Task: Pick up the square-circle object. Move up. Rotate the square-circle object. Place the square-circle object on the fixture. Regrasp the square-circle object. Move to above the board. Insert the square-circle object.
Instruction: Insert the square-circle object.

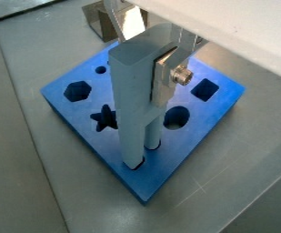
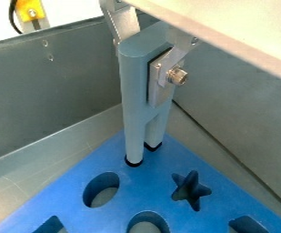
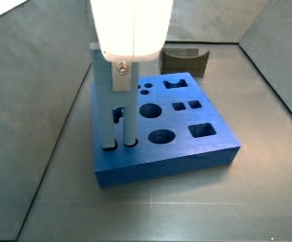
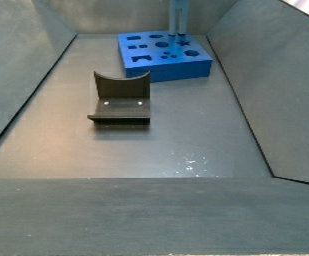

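The square-circle object (image 1: 133,105) is a long light grey-blue peg held upright, in both wrist views (image 2: 137,100). My gripper (image 1: 150,67) is shut on its upper part; one silver finger plate (image 1: 168,73) with a bolt presses on its side, and the other finger is hidden behind it. The peg's two legs are at two dark cutouts near a corner of the blue board (image 1: 191,127). A side view shows the gripper (image 3: 116,71) above the board's (image 3: 186,142) near-left corner, with the peg (image 3: 109,123) reaching down into it. The dark fixture (image 4: 119,100) stands apart from the board (image 4: 164,58).
Grey bin walls (image 2: 57,91) rise close behind the board's edge. The fixture (image 3: 186,60) stands just beyond the board's far end. Star, circle and square cutouts (image 1: 103,118) lie around the peg.
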Controlling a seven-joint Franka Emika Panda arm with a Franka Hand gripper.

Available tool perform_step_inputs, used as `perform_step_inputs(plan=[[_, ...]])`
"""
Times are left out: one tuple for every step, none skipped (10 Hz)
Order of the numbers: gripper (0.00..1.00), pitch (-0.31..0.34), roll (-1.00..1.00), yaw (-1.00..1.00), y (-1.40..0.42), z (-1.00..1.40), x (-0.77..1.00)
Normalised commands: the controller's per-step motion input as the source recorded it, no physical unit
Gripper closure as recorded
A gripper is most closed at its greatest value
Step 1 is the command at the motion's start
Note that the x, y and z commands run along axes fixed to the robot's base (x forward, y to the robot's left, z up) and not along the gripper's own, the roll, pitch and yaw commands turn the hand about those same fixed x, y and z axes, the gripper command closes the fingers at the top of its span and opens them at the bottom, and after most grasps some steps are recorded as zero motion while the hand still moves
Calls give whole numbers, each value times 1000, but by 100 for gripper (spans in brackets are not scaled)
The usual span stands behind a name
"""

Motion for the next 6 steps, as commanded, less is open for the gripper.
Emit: perform_step_inputs(plan=[[100, -50, 57, 69, -109, -183, 0], [100, -96, 39, 0, -106, -243, 0], [100, -177, 99, -100, -71, -289, 209], [100, -171, 146, -243, 0, -309, 406], [100, -137, 237, -363, 0, -300, 349], [100, 0, 261, -263, 0, -206, 34]])
